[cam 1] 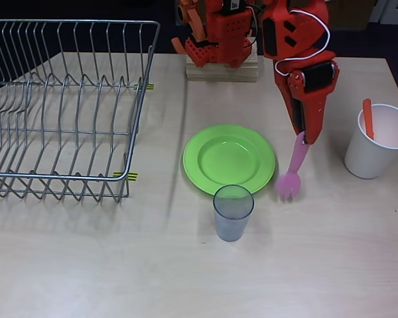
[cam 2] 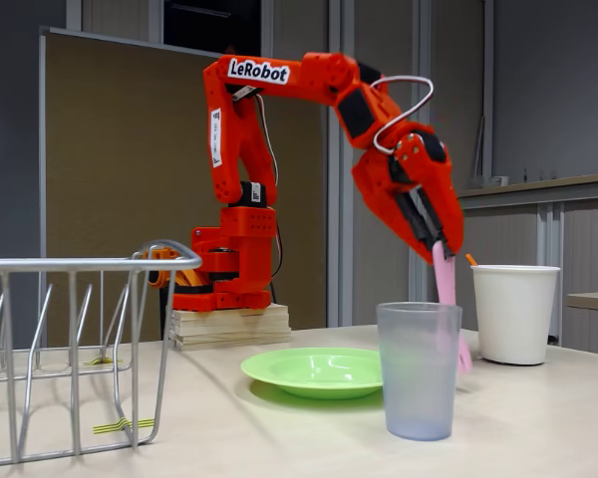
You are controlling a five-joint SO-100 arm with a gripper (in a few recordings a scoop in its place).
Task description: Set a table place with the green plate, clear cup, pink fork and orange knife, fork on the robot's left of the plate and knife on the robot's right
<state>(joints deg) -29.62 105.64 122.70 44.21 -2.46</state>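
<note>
The green plate (cam 1: pixel 229 159) (cam 2: pixel 314 370) lies flat at the table's middle. In front of it stands the clear cup (cam 1: pixel 233 212) (cam 2: pixel 418 370), upright and empty. My gripper (cam 1: pixel 301 137) (cam 2: pixel 440 242) is shut on the handle of the pink fork (cam 1: pixel 292 169) (cam 2: pixel 445 284), which hangs tines down just right of the plate's rim in the overhead view; its tines are at or just above the table. The orange knife (cam 1: pixel 368 118) (cam 2: pixel 471 259) stands inside a white paper cup.
A wire dish rack (cam 1: pixel 60 106) (cam 2: pixel 75 349) fills the left side of the table. The white paper cup (cam 1: pixel 378 141) (cam 2: pixel 515 313) stands at the right, near the table edge. The arm's base sits on a wooden block (cam 1: pixel 222 66) (cam 2: pixel 229 326) at the back.
</note>
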